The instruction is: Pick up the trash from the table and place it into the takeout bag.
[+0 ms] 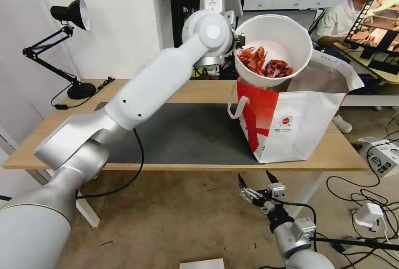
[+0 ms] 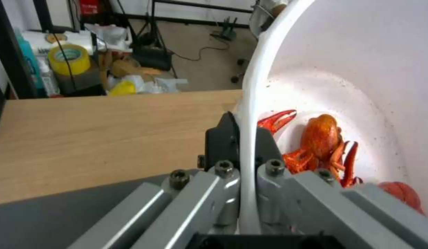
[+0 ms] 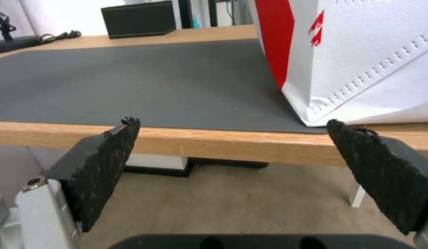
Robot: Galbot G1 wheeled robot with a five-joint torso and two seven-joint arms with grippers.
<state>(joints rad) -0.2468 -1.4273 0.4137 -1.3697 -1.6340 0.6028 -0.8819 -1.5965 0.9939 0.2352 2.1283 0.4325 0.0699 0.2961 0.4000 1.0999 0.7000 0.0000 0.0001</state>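
Observation:
A white round bowl (image 1: 286, 36) with red food scraps (image 1: 266, 64) hangs tilted above the open mouth of the white-and-red takeout bag (image 1: 299, 123), which stands on the right part of the table (image 1: 54, 136). My left gripper (image 1: 237, 41) is shut on the bowl's rim (image 2: 248, 145), one finger inside and one outside; the red scraps (image 2: 322, 138) lie just past it. My right gripper (image 1: 254, 179) waits open just in front of the table's front edge, its pads (image 3: 108, 162) spread wide in front of the bag (image 3: 361, 58).
A dark grey mat (image 1: 187, 132) covers the table's middle. A black desk lamp (image 1: 70, 15) stands at the back left. A black box (image 3: 139, 19) sits at the table's far edge. Cables and a power adapter (image 1: 368, 215) lie on the floor at right.

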